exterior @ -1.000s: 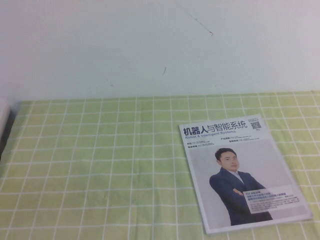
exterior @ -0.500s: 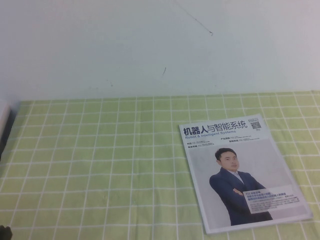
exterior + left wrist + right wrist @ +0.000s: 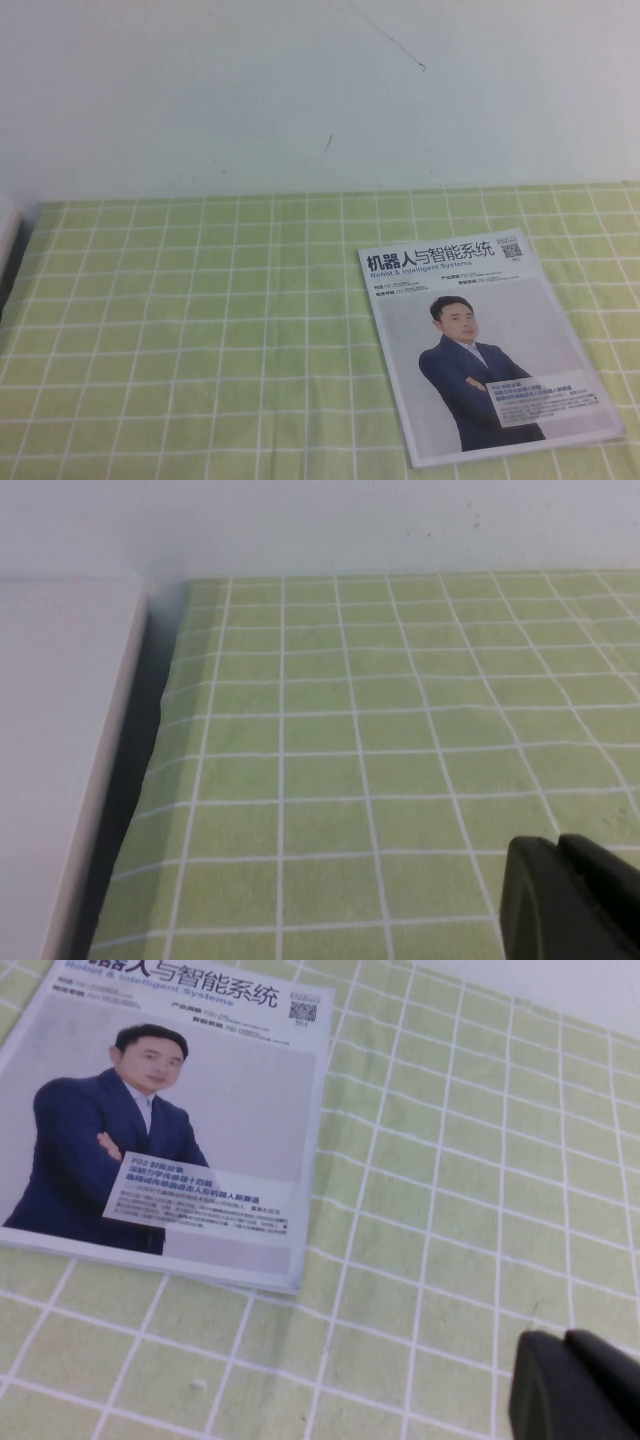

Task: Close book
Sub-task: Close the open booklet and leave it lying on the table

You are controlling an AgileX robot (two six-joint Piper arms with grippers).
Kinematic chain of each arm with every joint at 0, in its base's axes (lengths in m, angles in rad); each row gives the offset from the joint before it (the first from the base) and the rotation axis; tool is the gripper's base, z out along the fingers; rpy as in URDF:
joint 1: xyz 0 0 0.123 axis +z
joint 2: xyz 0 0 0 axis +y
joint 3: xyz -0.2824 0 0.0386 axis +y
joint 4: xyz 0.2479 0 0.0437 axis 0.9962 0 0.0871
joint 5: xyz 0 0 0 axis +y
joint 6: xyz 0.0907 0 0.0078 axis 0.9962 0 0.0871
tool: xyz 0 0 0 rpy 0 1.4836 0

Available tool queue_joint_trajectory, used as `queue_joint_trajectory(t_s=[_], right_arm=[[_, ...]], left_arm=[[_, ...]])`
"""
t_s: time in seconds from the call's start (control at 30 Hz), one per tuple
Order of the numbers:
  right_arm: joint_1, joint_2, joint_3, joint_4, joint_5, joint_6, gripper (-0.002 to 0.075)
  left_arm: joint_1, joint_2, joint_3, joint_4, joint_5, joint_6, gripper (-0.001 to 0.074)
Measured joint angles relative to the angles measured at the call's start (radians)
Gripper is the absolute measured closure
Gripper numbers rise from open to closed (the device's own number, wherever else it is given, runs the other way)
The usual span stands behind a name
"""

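Note:
The book [image 3: 478, 345] is a thin magazine lying closed and flat on the green checked cloth [image 3: 200, 300], front cover up, showing a man in a dark suit. It sits at the table's right front. The right wrist view shows the same cover [image 3: 160, 1120]. My right gripper [image 3: 562, 1345] hangs over bare cloth off the magazine's near corner, fingers pressed together, holding nothing. My left gripper [image 3: 556, 846] is over the cloth at the far left of the table, fingers together and empty. Neither gripper shows in the high view.
A white wall [image 3: 320, 90] backs the table. A white raised surface [image 3: 60, 740] borders the cloth's left edge, with a dark gap between them.
A small dark shape showed at the high view's lower left corner half a second ago and is gone now. The magazine has not moved.

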Motion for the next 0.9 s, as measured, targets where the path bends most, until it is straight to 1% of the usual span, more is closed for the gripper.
queue_joint_trajectory(t_s=[0.13, 0.27, 0.53, 0.9], right_arm=[[0.000, 0.000, 0.000, 0.000, 0.000, 0.000, 0.0729], [0.000, 0.000, 0.000, 0.000, 0.000, 0.000, 0.0729], [-0.001, 0.000, 0.000, 0.000, 0.000, 0.000, 0.0729], [-0.002, 0.000, 0.000, 0.000, 0.000, 0.000, 0.0729]], left_arm=[[0.000, 0.000, 0.000, -0.014, 0.013, 0.053, 0.0738], [-0.023, -0.002, 0.000, -0.016, 0.015, 0.091, 0.0738], [-0.039, -0.004, -0.002, -0.020, 0.017, 0.093, 0.0738], [-0.039, -0.004, -0.002, -0.020, 0.017, 0.100, 0.0738]])
